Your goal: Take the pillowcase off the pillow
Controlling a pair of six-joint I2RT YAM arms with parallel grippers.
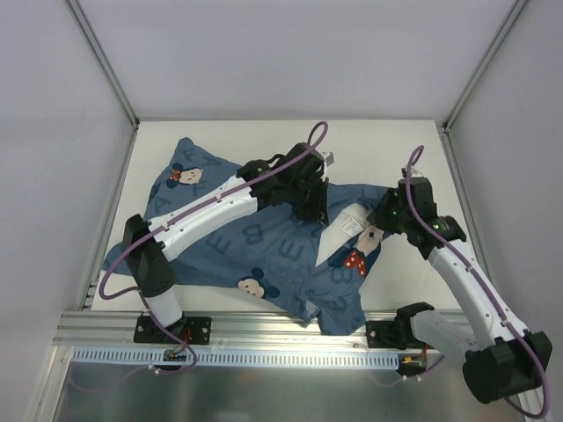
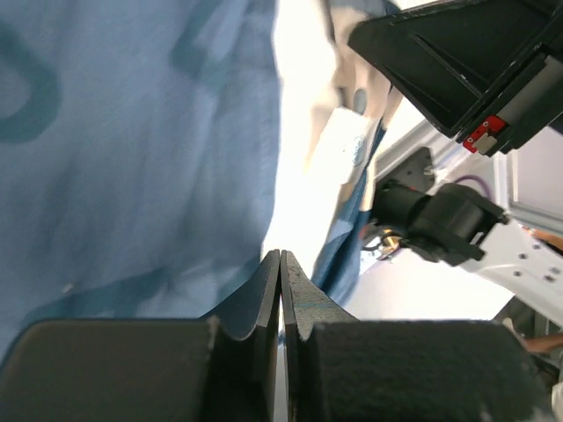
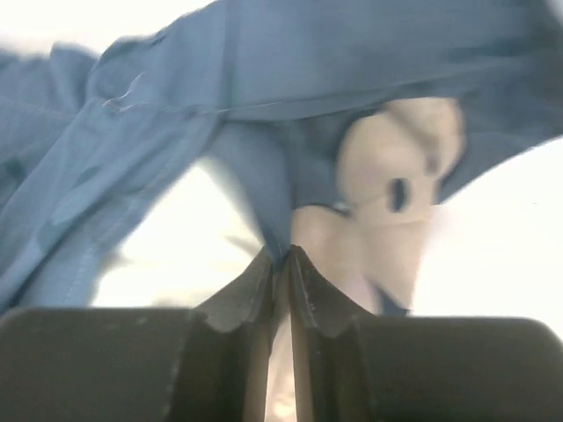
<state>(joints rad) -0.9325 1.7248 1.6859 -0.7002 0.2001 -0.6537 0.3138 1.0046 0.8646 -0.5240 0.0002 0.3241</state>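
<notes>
Pillow (image 1: pixel 339 232) mostly hidden inside pillowcase (image 1: pixel 236 251); right end effector (image 3: pixel 281 255) closing on fabric, left end effector (image 2: pixel 280 255) closed, hold unclear

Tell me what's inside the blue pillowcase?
A white pillow peeks out of the pillowcase at its open end. Most of the pillow is covered by fabric and cannot be seen.

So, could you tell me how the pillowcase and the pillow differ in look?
The pillowcase is blue with printed letters and cartoon faces; the pillow is plain white. The pillowcase lies wide and rumpled across the table, while only a narrow strip of pillow shows at its opening. Both look soft.
</notes>
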